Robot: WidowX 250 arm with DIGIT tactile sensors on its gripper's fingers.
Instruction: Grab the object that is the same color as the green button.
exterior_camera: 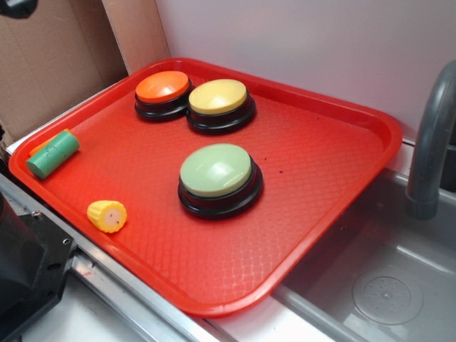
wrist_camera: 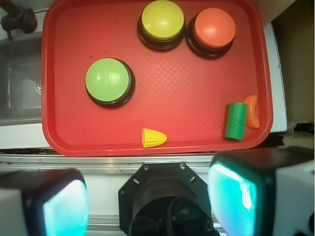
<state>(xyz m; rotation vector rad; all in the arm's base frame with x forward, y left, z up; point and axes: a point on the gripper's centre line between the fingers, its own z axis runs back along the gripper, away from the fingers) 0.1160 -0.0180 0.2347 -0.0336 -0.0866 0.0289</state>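
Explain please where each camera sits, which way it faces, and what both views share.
Exterior: sits off the tray's corner, looking down at an angle; sink at right, a dark part of the robot at lower left.
Wrist: rides above the gripper, looking straight down; two blurred jaws, set wide apart, fill the bottom.
Shared: green button, yellow button, orange button, corn piece, green cylinder.

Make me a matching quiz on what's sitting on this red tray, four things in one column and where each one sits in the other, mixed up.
Exterior view.
1. green button
2. orange button
3. corn piece
4. green cylinder

A. far end of tray, beside yellow button
B. tray's left edge
C. middle of tray
D. tray's near edge

Pairs: 1-C, 2-A, 3-D, 4-B
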